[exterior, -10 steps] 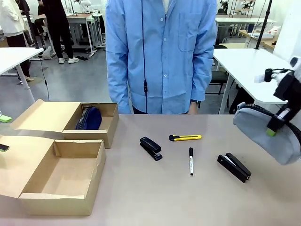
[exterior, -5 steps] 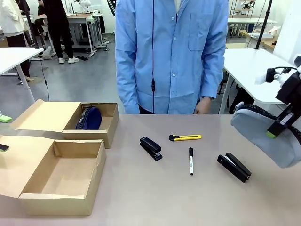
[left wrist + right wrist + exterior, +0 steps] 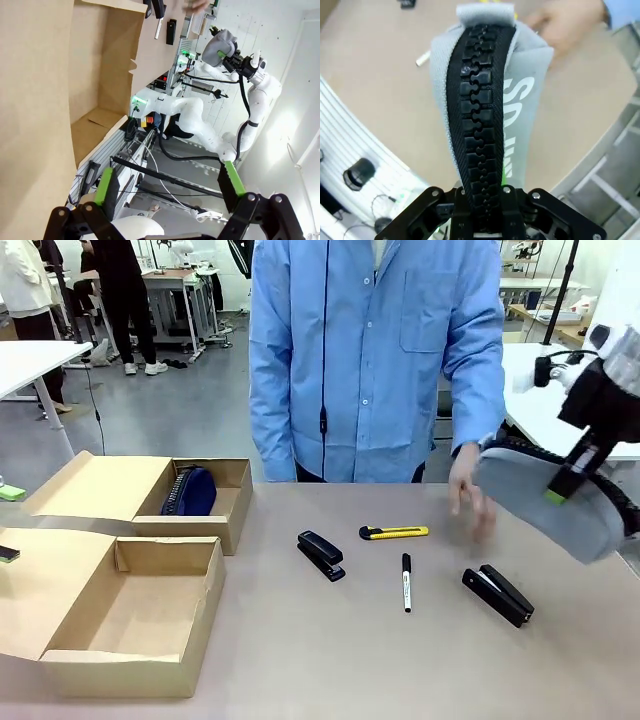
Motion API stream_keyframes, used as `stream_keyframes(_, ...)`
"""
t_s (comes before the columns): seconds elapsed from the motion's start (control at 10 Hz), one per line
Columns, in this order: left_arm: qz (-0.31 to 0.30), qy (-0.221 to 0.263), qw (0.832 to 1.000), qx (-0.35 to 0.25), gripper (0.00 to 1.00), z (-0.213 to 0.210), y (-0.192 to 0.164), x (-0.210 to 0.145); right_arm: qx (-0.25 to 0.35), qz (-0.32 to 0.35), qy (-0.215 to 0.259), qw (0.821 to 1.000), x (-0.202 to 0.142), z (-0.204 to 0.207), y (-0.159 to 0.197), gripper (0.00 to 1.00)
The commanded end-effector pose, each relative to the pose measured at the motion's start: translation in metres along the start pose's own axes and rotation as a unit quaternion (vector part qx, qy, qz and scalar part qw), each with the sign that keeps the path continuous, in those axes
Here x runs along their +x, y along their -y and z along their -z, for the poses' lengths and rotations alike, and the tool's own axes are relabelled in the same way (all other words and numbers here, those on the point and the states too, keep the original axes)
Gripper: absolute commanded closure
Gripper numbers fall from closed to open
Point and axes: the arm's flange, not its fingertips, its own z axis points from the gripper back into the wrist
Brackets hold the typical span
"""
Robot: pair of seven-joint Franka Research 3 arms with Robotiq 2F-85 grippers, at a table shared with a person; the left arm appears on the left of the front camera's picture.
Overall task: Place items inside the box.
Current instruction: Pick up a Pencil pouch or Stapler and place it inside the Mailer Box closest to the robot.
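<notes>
My right gripper [image 3: 557,483] holds the grey zip pencil case [image 3: 535,502] in the air above the table's right side, shut on its black zip [image 3: 479,125]. The person's hand [image 3: 470,500] hovers just left of the case. On the table lie a yellow utility knife [image 3: 394,532], a black marker pen [image 3: 406,582] and two black staplers [image 3: 321,555] [image 3: 498,594]. A navy pencil case [image 3: 190,490] rests in the far cardboard box [image 3: 228,523]. The near box [image 3: 130,665] stands open with a bare floor. My left gripper [image 3: 167,182] is open beside the cardboard wall [image 3: 45,75].
Both boxes have their flaps spread out at the table's left [image 3: 90,485]. The person in a blue shirt [image 3: 370,350] stands at the far edge. White tables [image 3: 530,375] and other people stand farther back.
My right gripper has carried the grey case up and to the left. The person stepped right and lowered a hand over the table near the knife.
</notes>
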Motion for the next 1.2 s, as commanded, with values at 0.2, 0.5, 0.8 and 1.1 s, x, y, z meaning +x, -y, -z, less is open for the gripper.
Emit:
stream_keyframes(0.2, 0.010, -0.008, 1.000, 0.002, 0.00, -0.001, -0.001, -0.006, -0.027, 0.038, 0.047, 0.998, -0.167, 0.048, -0.014, 0.93)
stream_keyframes(0.5, 0.010, -0.008, 1.000, 0.002, 0.00, -0.001, -0.001, -0.006, 0.003, 0.269, 0.056, 0.962, -0.254, 0.101, -0.048, 0.93)
stream_keyframes(0.8, 0.010, -0.008, 1.000, 0.002, 0.00, -0.001, -0.001, -0.006, 0.010, 0.192, 0.044, 0.980, -0.183, -0.024, 0.042, 0.93)
stream_keyframes(1.1, 0.010, -0.008, 1.000, 0.002, 0.00, -0.001, -0.001, -0.006, 0.010, 0.192, 0.044, 0.980, -0.183, -0.024, 0.042, 0.93)
